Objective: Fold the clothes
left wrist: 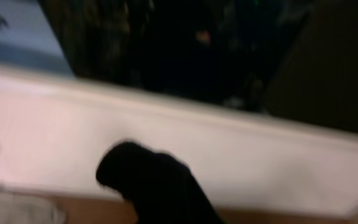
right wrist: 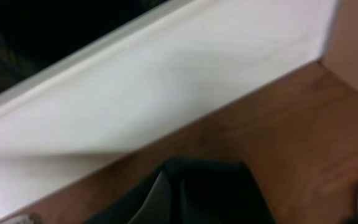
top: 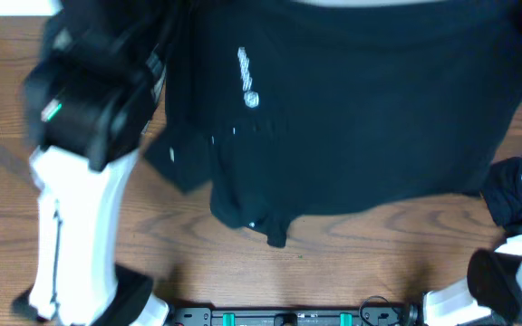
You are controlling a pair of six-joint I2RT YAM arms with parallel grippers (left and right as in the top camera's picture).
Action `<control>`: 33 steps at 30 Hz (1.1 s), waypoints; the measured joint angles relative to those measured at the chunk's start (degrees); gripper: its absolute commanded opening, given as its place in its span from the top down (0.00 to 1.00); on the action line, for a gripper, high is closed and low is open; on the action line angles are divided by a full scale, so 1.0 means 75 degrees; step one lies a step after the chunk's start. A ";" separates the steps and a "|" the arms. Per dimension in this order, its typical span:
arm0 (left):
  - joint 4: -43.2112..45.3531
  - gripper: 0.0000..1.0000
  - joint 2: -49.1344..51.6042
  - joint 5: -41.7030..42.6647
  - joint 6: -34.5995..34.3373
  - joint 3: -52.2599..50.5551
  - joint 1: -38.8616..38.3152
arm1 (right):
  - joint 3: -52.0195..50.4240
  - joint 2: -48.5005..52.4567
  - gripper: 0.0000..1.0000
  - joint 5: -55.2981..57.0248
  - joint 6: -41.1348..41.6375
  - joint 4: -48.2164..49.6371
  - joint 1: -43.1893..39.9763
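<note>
A large black garment of the clothes [top: 361,109] hangs from both my grippers over the middle of the wooden table, with a small white logo [top: 247,83] left of centre. Its lower left corner is bunched [top: 247,213]. My left gripper [top: 155,77] is raised at the garment's left edge. In the left wrist view a lump of black fabric [left wrist: 157,190] fills the place of the jaws and hides the fingers. My right gripper [top: 520,195] is raised at the garment's upper right corner. Black cloth [right wrist: 207,193] covers its fingers in the right wrist view too.
Bare wooden table [top: 370,249] shows in front of the garment and at the left. A black rail with green parts [top: 288,317] runs along the front edge. A white wall panel [left wrist: 241,155] [right wrist: 166,93] stands behind the table in both wrist views.
</note>
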 measured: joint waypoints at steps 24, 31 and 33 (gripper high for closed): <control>0.0562 0.94 -0.0160 -0.0076 0.0883 0.0012 0.1055 | 0.0557 0.0548 0.98 -0.0956 -0.0184 0.0699 0.0000; -0.2908 0.94 -0.0335 0.0131 0.0090 -0.0082 0.1058 | 0.0006 0.0545 0.99 -0.0991 -0.0207 -0.1699 0.0000; -0.3383 0.94 0.0070 0.0341 -0.0166 -0.0466 0.1058 | -0.0600 0.0705 0.99 -0.0991 -0.0213 -0.2075 0.0023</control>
